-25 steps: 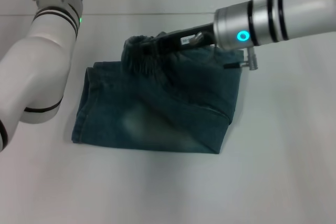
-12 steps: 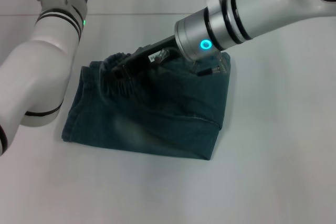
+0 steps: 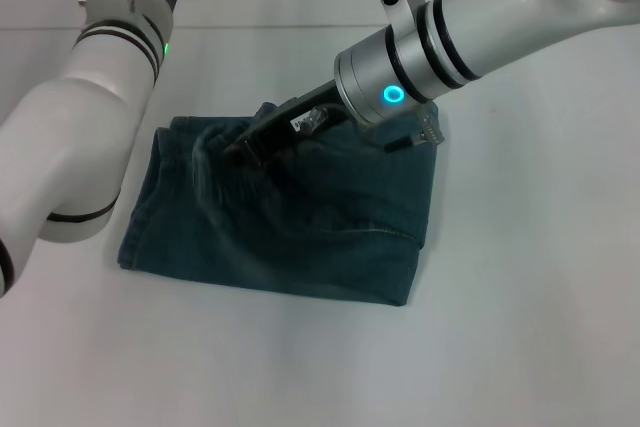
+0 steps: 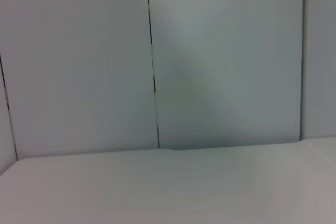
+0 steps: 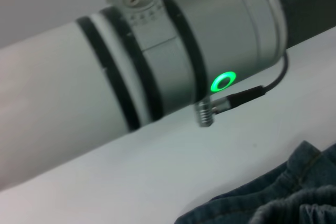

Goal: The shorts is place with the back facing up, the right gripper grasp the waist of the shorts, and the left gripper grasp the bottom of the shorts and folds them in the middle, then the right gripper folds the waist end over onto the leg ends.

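Head view: blue denim shorts [image 3: 290, 222] lie folded on a plain white table [image 3: 520, 327], left of centre, forming a roughly rectangular pad with one fold edge along the right side. The right arm [image 3: 470, 32], white with black bands and a silver wrist carrying a lit cyan ring, reaches in from the far right and crosses above the far part of the garment, hiding the cloth beneath it. The right gripper [image 3: 238, 155], black with a small white label on its body, is down on the far-left area of the shorts, where the fabric is bunched and rumpled around its tip; the fingers are buried in the folds, so it cannot be told whether they are clenched or released. The left arm [image 3: 80, 117] curves along the left edge of the scene, beside the garment but not touching it; its gripper is partly in view at the top edge.

Right wrist view: a silver-and-white wrist [image 5: 173, 51] with a green ring, above the table, with gathered dark denim [image 5: 273, 203] at one corner.

Left wrist view: only a pale panelled wall [image 4: 157, 61] beyond the table's surface.
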Motion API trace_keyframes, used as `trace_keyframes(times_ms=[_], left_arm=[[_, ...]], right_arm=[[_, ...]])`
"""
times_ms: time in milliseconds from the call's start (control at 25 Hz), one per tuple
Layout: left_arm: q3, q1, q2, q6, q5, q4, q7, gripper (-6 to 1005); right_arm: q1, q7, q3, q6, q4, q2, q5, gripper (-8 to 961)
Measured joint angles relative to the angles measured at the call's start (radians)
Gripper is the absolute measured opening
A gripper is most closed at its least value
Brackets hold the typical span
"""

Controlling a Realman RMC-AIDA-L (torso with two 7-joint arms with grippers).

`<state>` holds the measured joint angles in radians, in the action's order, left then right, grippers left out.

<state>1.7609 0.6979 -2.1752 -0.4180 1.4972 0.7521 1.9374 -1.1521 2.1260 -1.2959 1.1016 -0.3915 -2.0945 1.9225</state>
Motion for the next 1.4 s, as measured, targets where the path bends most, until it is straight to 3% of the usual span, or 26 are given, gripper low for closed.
trace_keyframes(times_ms=[120, 360, 520, 800, 1080, 1280, 1320, 1400], left_arm=[[0.0, 0.0, 0.0, 0.008, 0.0, 0.0, 0.0, 483], [0.0, 0.001, 0.0, 0.015, 0.0, -0.001, 0.0, 482], [0.0, 0.001, 0.0, 0.024, 0.0, -0.003, 0.0, 483], [-0.008, -0.001, 0.0, 0.055, 0.0, -0.004, 0.0, 486], [-0.02, -0.074, 0.0, 0.186, 0.0, 0.066, -0.003, 500], [-0.049, -0.136, 0.0, 0.348, -0.007, 0.119, -0.001, 560], [-0.049, -0.136, 0.0, 0.348, -0.007, 0.119, -0.001, 602], [-0.059, -0.18, 0.0, 0.495, -0.008, 0.15, 0.0, 686]], right_arm=[[0.004, -0.009, -0.015, 0.013, -0.016, 0.0, 0.0, 41], [0.035, -0.011, -0.049, 0.002, -0.082, -0.003, 0.001, 270], [0.096, -0.018, -0.05, -0.014, -0.159, -0.003, -0.001, 427], [0.328, -0.095, -0.051, 0.038, -0.325, -0.003, -0.136, 659], [0.565, -0.29, -0.023, 0.144, -0.39, 0.007, -0.337, 924], [0.656, -0.41, 0.072, 0.222, -0.366, 0.007, -0.36, 923], [0.675, -0.436, 0.096, 0.235, -0.361, 0.008, -0.361, 923], [0.716, -0.485, 0.142, 0.255, -0.356, 0.008, -0.361, 923]])
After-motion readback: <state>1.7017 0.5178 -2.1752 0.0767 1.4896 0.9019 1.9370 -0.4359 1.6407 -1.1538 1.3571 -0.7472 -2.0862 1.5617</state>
